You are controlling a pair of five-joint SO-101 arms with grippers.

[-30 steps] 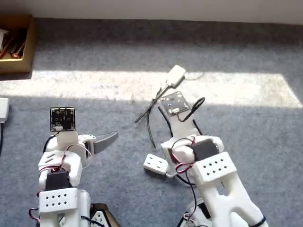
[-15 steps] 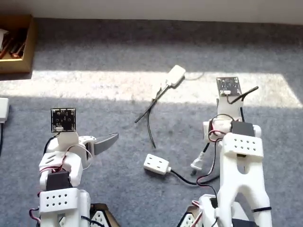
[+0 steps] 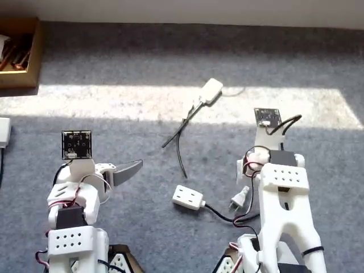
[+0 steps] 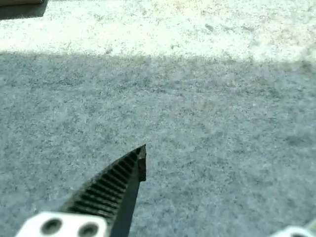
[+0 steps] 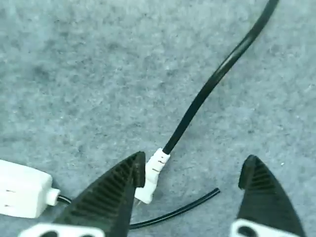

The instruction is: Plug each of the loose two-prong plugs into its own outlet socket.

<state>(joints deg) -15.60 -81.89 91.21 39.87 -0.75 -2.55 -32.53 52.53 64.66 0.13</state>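
A white outlet socket (image 3: 188, 197) lies on the grey carpet between the two arms, and it also appears in the right wrist view (image 5: 22, 190). Its thin black cord ends loose beside the right arm, near a white two-prong plug (image 3: 239, 199) with its own black cable. In the right wrist view that plug (image 5: 154, 175) rests on the carpet just inside one finger of my right gripper (image 5: 196, 158), which is open and hovers above it. A second white plug (image 3: 211, 91) with a black cable (image 3: 181, 136) lies farther back in the sunlit strip. My left gripper (image 3: 116, 170) stands open over bare carpet, with one dark finger (image 4: 123, 182) showing.
A wooden box (image 3: 20, 54) sits at the far left corner, and a white block (image 3: 4, 131) lies at the left edge. The black cable's loose end trails toward the middle of the carpet, ahead of the socket.
My right arm swung from over the socket to the right, uncovering the socket's cord and the plug, then drew back a little above the plug. The left arm kept still.
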